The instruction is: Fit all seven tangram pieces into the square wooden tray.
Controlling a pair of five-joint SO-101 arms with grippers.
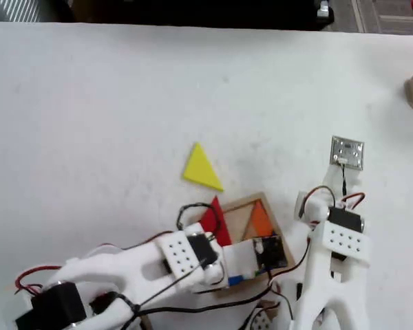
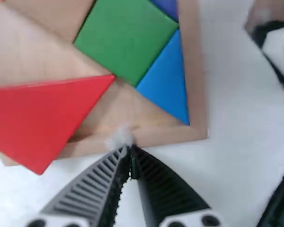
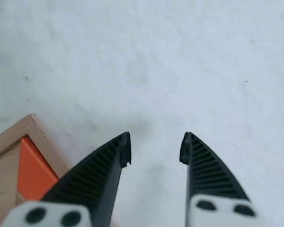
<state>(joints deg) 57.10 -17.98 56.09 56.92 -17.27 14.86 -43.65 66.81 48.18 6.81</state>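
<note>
Okay, my left claw (image 2: pixel 129 153) is pinched closed on nothing, tips right at the tray (image 2: pixel 194 71) rim. My right claw (image 3: pixel 155 149) is spread fairly wide over bare table (image 1: pixel 89 103), just beside a tray corner. I count six pieces and one tray. The red triangle (image 2: pixel 42 118) lies skewed across the rim, half in and half overhanging. The green square (image 2: pixel 125 40), blue triangle (image 2: pixel 168 80) and a darker blue piece (image 2: pixel 168 5) are seated in the tray, touching edge to edge, and the orange triangle (image 3: pixel 33 172) is in the tray too. The yellow triangle (image 1: pixel 202 167) is loose on the table, apart from the tray. The pieces look thin, flat, stiff and light with a smooth painted face, so probably slippery. I'd pinch across two side edges near a corner, or nudge them flat. The red one's overhanging corner looks like the easiest hold.
</note>
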